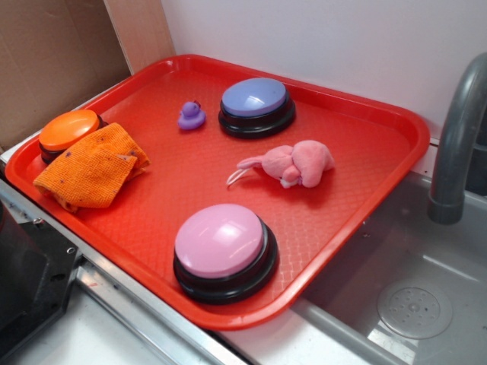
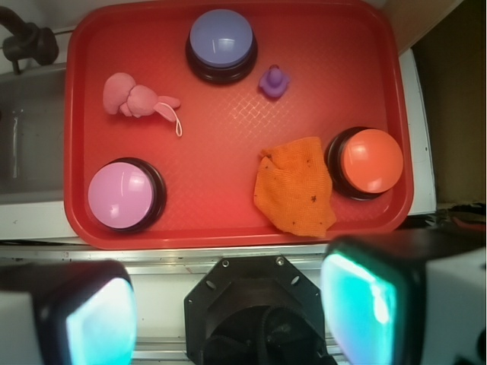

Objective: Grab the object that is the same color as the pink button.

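The small pink plush animal [image 1: 293,163] with a thin pale tail lies on the red tray [image 1: 365,137], right of centre; in the wrist view it is at the upper left [image 2: 135,98]. The pink button [image 1: 223,245] with a black base stands at the tray's near edge, at the lower left of the wrist view [image 2: 123,195]. My gripper [image 2: 228,312] is open and empty, high above the robot base and off the tray's near side. Its two pale pads [image 2: 99,323] frame the bottom of the wrist view. The gripper does not show in the exterior view.
A blue-purple button [image 1: 256,104] and a purple rubber duck [image 1: 191,116] stand at the tray's far side. An orange button [image 1: 68,133] and an orange cloth [image 1: 93,167] are at the left. A sink [image 1: 411,296] with a grey faucet [image 1: 456,137] lies to the right.
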Robot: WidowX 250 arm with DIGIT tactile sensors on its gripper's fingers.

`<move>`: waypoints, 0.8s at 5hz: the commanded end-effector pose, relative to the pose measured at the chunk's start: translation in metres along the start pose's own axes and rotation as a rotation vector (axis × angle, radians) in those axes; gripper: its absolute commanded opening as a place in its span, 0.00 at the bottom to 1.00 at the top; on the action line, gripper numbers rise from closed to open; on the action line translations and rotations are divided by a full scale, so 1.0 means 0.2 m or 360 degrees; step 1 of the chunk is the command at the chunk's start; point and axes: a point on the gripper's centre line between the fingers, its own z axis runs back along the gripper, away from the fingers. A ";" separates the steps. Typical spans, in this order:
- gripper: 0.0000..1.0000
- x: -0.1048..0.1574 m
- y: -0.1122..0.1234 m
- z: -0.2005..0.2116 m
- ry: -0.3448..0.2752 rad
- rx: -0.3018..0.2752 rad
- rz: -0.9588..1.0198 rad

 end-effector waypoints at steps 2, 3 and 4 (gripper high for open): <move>1.00 0.21 0.05 -0.11 0.0087 -0.0003 -0.0041; 1.00 0.36 0.07 -0.21 0.0158 -0.0007 -0.0061; 1.00 0.49 0.03 -0.30 0.0189 -0.0037 -0.0131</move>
